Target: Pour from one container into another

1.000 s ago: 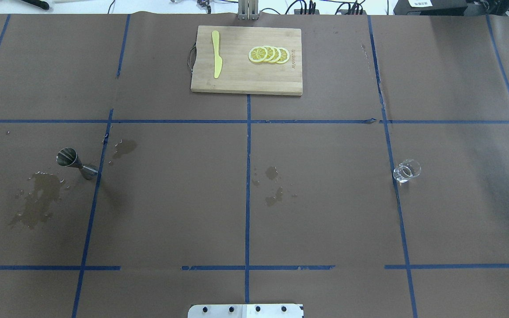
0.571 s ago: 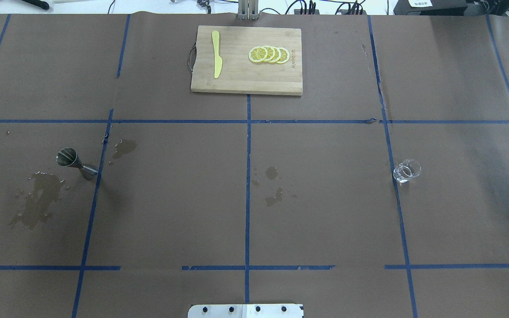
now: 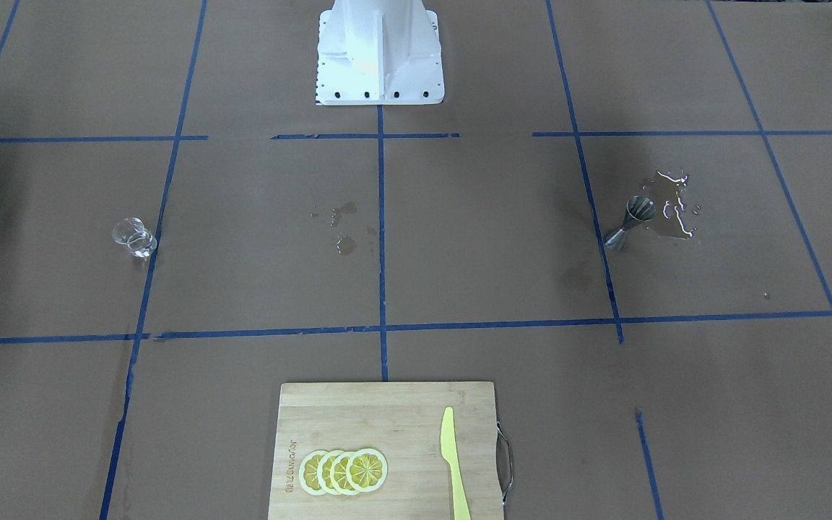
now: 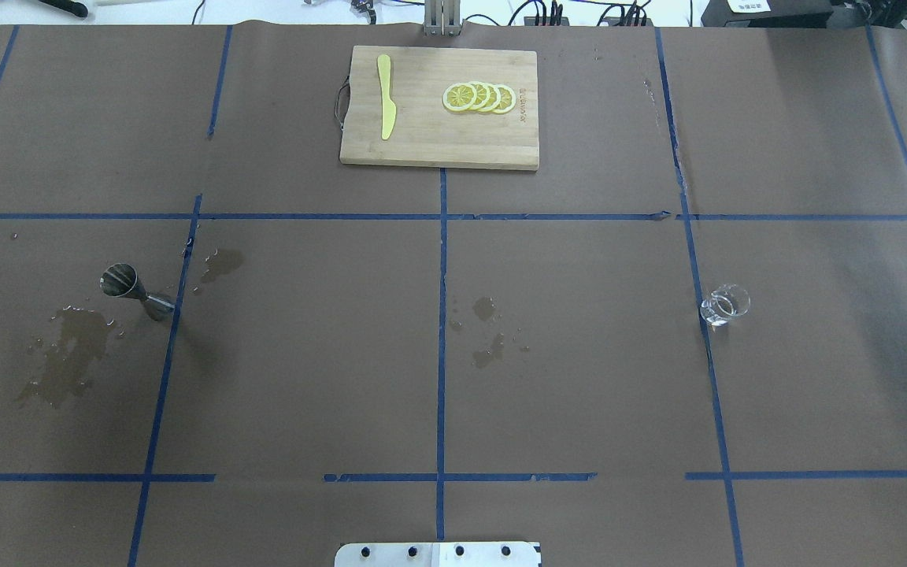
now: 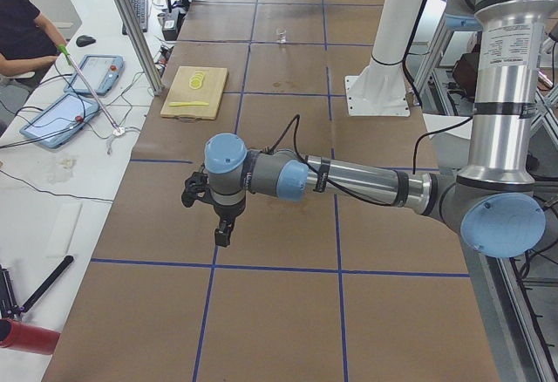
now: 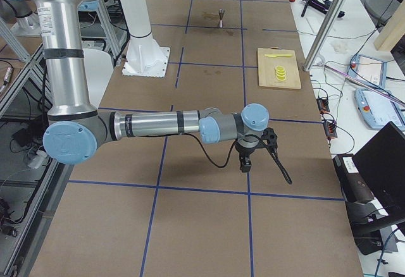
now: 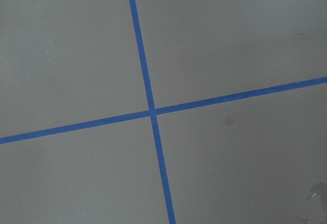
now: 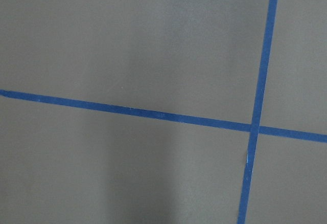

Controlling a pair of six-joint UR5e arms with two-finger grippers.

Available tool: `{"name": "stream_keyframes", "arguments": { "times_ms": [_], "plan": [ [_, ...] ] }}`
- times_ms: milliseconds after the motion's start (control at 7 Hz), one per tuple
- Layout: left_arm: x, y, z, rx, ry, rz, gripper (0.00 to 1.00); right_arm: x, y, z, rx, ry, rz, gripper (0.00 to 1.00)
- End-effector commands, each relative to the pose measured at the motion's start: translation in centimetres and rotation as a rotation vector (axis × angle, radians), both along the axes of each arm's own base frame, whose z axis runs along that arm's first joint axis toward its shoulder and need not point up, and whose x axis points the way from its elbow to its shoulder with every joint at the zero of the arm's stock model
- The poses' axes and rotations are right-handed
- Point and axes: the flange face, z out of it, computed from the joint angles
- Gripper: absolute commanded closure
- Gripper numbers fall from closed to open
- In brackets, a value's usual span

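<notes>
The clear glass cup (image 4: 725,305) stands upright on the brown paper at the right, on a blue tape line; it also shows in the front view (image 3: 134,237). At the left stands the silver jigger (image 4: 135,291), wide mouth up, with a wet patch (image 4: 68,358) beside it. My left gripper (image 5: 222,225) hangs high over the table's left end, far from the jigger. My right gripper (image 6: 245,160) hangs over the right end, well away from the cup. Both show clearly only in the side views, so I cannot tell whether they are open or shut. The wrist views hold only paper and tape.
A wooden cutting board (image 4: 430,138) lies at the far middle with a yellow knife (image 4: 385,94) and lemon slices (image 4: 479,97). Small wet spots (image 4: 489,331) mark the centre. The robot's white base (image 3: 380,58) is at the near edge. An operator (image 5: 17,29) sits beyond the table.
A dark sliver of the right arm at the overhead view's right edge has slid a little further out. Cup and jigger have not moved.
</notes>
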Motion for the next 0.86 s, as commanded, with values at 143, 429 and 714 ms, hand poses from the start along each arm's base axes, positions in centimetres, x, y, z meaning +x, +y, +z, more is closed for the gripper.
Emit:
{"name": "stream_keyframes", "arguments": {
  "times_ms": [143,429,714],
  "plan": [
    [0.3,-0.2,-0.3,0.011,0.000,0.009,0.00,0.1,0.4,-0.3,0.009,0.007,0.001,0.00],
    [0.3,-0.1,-0.1,0.028,0.002,0.010,0.00,0.1,0.6,0.0,0.010,0.005,-0.002,0.00],
    [7.9,-0.8,-3.5,0.294,0.088,0.135,0.00,0.0,1.0,0.7,-0.011,-0.003,0.002,0.00]
  ]
}}
